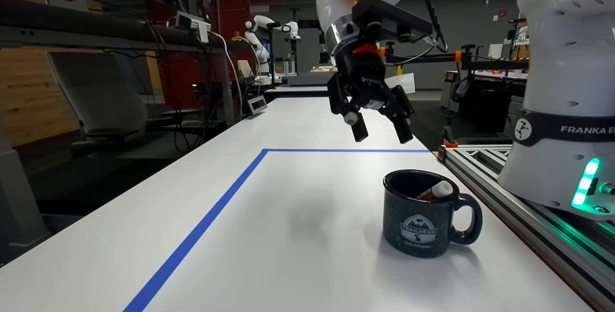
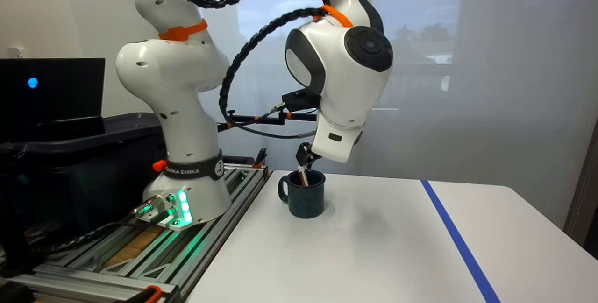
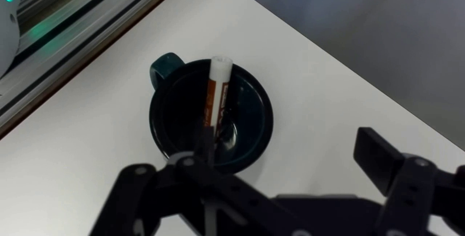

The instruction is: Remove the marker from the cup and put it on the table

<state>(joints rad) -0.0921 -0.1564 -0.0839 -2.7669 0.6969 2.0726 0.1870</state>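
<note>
Cup (image 1: pixel 419 213): its emblem (image 1: pixel 418 229) reads TRAILHEAD; the smaller line below is not clear.
Base band (image 1: pixel 571 128): each exterior view shows only a part of FRANKA EMIKA.
Gripper (image 1: pixel 383 135): its fingers (image 1: pixel 403 130) stand wide apart above the table (image 1: pixel 288 254) and hold nothing; in an exterior view the arm (image 2: pixel 343 83) hides most of it.
Marker (image 3: pixel 217 99): it leans inside the upright cup, white end near the rim; its print is too blurred, and in the wrist view one finger covers its lower part.
</note>
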